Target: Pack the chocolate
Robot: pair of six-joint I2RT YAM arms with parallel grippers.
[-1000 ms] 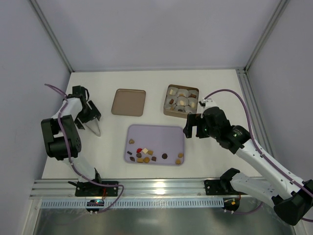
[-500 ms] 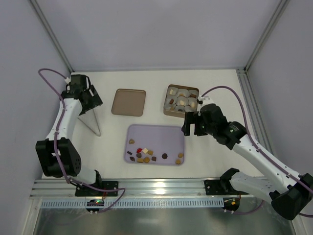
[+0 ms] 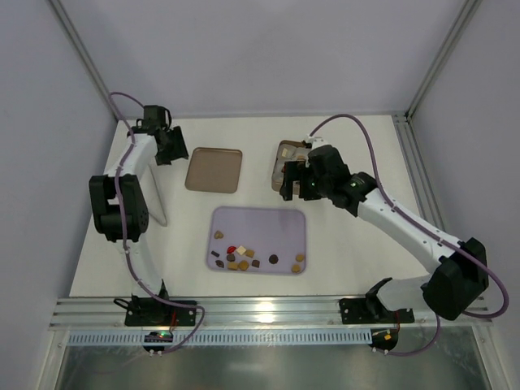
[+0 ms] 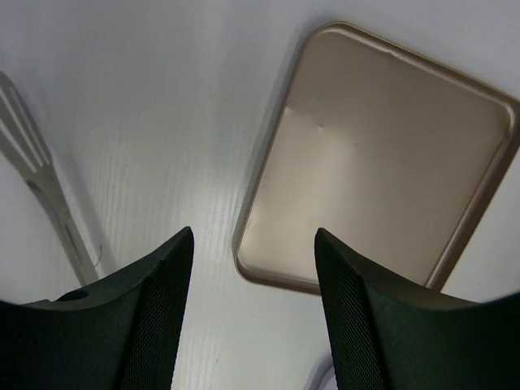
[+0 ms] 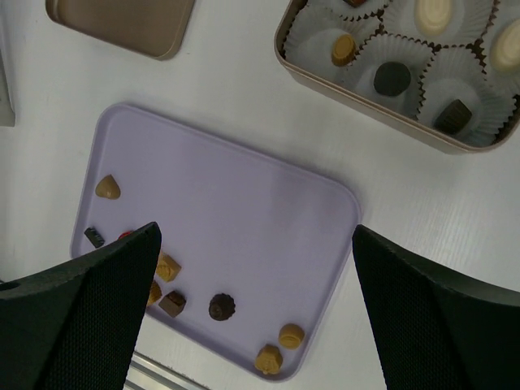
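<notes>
**Location.** The chocolate lies as loose pieces on the lilac tray, bunched toward its near edge. A few more pieces sit in paper liners inside the tan box beyond the tray. The brown lid lies flat on the bench, apart from both.

**Handling (our judgement).** Each piece looks very light, rigid but brittle. The smooth surface may slip, or scuff under hard pressure. We would take a piece from above, across its widest flanks, and close gently. The dark fluted piece standing alone looks the easiest pick. In the cluster at the tray's near-left corner, the neighbours sit too close for a clean approach.

**Left pincer**. Jaws apart with nothing between them, over the bench at the lid's edge.

**Right pincer**. Jaws spread wide and empty, hovering over the tray's far side, close to the box.

**Writing.** We find no brand, label or legible text on the tray, box, lid or chocolate.
</notes>
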